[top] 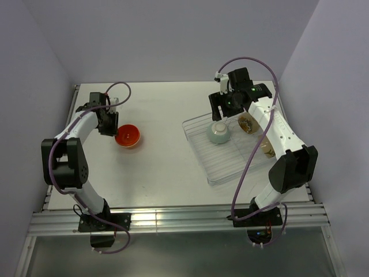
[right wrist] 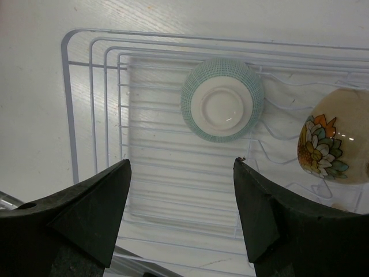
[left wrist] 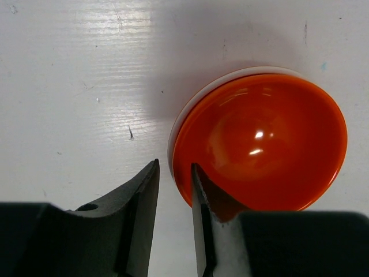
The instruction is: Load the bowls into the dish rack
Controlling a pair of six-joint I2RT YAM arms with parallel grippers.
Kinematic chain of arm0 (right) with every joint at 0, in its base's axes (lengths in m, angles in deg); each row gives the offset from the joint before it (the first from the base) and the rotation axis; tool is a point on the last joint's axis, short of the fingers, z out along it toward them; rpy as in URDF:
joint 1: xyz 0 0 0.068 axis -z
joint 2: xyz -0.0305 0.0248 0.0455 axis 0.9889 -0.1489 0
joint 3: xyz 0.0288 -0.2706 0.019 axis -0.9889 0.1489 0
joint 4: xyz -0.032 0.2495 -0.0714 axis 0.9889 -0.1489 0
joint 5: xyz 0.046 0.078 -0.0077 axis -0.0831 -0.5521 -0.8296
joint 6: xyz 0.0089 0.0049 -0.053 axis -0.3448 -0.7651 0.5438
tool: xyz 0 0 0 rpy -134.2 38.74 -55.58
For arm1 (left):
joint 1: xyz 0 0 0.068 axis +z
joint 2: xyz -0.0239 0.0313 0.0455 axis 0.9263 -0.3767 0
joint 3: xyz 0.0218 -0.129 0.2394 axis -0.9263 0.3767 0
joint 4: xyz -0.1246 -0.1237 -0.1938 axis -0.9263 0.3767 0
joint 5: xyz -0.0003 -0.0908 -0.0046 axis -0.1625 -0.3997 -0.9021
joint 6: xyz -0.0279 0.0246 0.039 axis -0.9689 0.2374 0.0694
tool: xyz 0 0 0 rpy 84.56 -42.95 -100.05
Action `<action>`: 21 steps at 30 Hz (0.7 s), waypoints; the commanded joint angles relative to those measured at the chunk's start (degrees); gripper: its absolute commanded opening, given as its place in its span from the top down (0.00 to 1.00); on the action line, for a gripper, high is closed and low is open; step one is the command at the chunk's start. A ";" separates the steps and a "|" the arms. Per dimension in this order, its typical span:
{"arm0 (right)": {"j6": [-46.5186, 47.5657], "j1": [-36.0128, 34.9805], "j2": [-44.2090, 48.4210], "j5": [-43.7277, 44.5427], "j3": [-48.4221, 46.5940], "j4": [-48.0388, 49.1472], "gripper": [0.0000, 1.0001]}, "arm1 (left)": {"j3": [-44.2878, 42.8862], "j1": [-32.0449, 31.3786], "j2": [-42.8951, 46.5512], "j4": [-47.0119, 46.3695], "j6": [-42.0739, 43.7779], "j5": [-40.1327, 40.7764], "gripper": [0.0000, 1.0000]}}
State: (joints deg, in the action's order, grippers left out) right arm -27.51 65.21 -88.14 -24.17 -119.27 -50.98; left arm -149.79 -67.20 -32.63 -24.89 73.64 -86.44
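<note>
left gripper (left wrist: 174,164) straddles the rim of the orange bowl (left wrist: 259,138) out on the table (left wrist: 69,86), fingers narrow but not pinching yet; right gripper (right wrist: 181,161) spread wide, empty, over the dish rack (right wrist: 92,86); mint bowl (right wrist: 222,107) sits upside down inside, floral bowl (right wrist: 331,138) beside it

Orange bowl (left wrist: 259,141) glossy, smooth glazed ceramic look, sharp highlights. Table (left wrist: 75,86) white, slight sheen, fine scratches and specks. Dish rack (right wrist: 68,115) thin smooth white wire. Mint bowl (right wrist: 222,107) fine crosshatch outside, smooth shiny foot. Floral cream bowl (right wrist: 331,141) glossy glaze. Fingers (right wrist: 92,219) black matt plastic.
</note>
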 commanded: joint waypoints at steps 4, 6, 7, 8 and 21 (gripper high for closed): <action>-0.49 0.50 0.07 -0.11 0.20 0.67 0.22 | -1.66 -0.14 -0.40 -1.51 0.31 0.60 0.69; -0.66 0.58 -0.02 -0.20 0.55 0.75 0.22 | -1.66 -0.14 -0.40 -1.77 0.39 0.42 0.72; -0.84 0.58 -0.02 -0.46 0.64 0.93 0.22 | -1.58 -0.14 -0.31 -1.68 0.31 0.51 0.73; -0.75 0.67 -0.10 -0.64 0.81 0.93 0.22 | -1.57 -0.23 -0.31 -1.86 0.30 0.51 0.75; -0.66 0.67 -0.46 -0.55 0.82 0.67 0.23 | -3.07 -0.23 0.74 -0.01 0.04 0.16 1.00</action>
State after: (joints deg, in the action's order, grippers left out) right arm -27.71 65.36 -88.76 -24.41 -118.30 -50.91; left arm -150.27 -67.22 -33.28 -25.44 73.91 -85.91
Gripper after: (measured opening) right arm 0.776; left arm 0.105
